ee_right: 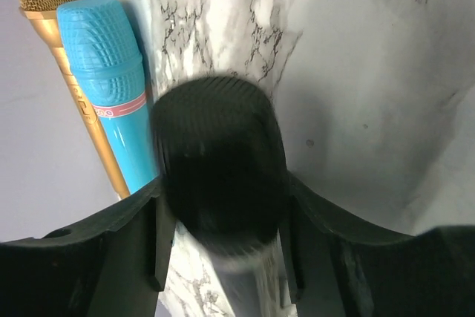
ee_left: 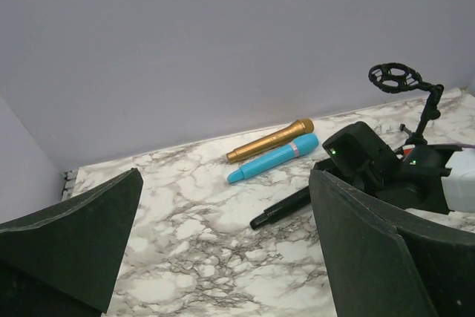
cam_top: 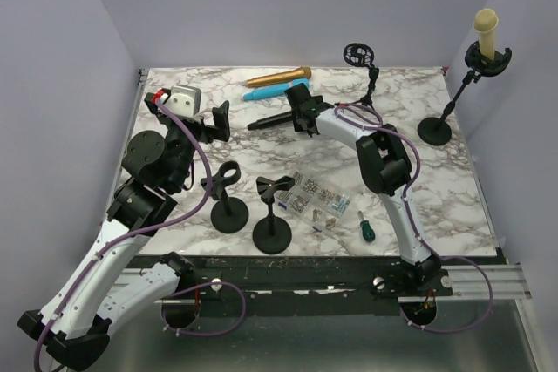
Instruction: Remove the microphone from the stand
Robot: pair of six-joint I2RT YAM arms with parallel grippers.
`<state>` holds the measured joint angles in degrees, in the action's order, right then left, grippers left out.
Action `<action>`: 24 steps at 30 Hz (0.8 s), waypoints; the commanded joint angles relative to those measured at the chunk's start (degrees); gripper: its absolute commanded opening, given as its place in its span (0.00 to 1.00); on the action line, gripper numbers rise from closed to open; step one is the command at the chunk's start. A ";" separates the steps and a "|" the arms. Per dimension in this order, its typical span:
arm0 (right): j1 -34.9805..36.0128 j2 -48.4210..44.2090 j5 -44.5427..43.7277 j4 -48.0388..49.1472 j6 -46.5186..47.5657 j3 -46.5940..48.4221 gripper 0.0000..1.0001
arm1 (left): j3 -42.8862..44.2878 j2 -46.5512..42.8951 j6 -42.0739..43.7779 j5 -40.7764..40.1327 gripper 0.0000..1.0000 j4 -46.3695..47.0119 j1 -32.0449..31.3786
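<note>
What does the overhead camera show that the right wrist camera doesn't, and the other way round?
Only overhead: a cream microphone upright in its stand at far right, three empty stands, and a screwdriver. Only right wrist: the pink band on the blue microphone, and the black microphone head-on between the jaws of the right gripper. Both: the gold microphone beside the blue and black ones on the marble table.

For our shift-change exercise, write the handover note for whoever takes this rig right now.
Left gripper: open, empty.
Right gripper: black microphone between its jaws, grip unclear.
Done: gold microphone and blue microphone lie side by side at the back, off any stand.
Left to do: cream microphone sits in its stand, far right.
</note>
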<state>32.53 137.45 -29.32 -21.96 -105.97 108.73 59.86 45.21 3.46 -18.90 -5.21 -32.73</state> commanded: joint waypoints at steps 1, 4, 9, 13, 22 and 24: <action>-0.41 2.48 1.45 -0.37 -1.93 -2.39 0.62 | -0.45 -0.32 0.58 -1.49 0.99 1.79 -0.06; -0.45 2.25 1.74 0.24 -1.75 -3.20 0.69 | -0.44 -0.12 0.58 -1.42 0.98 1.80 -0.13; -0.46 1.57 1.82 0.77 -1.32 -4.17 0.71 | -0.49 0.01 0.58 -1.49 0.99 1.79 -0.06; -0.45 0.45 1.90 1.75 -0.96 -5.87 0.72 | -0.45 -0.04 0.58 -1.50 0.98 1.78 -0.12; -0.45 -2.56 2.53 4.49 3.07 -8.91 0.77 | -0.44 -0.07 0.58 -1.36 0.99 1.70 -0.13; -0.48 -3.61 2.62 5.52 5.61 -9.97 0.79 | -0.42 -0.11 0.58 -1.42 0.99 1.66 -0.14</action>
<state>32.25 135.04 -27.79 -11.88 -105.75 102.19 59.86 45.28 3.64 -18.90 -5.19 -32.73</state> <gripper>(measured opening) 0.772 0.979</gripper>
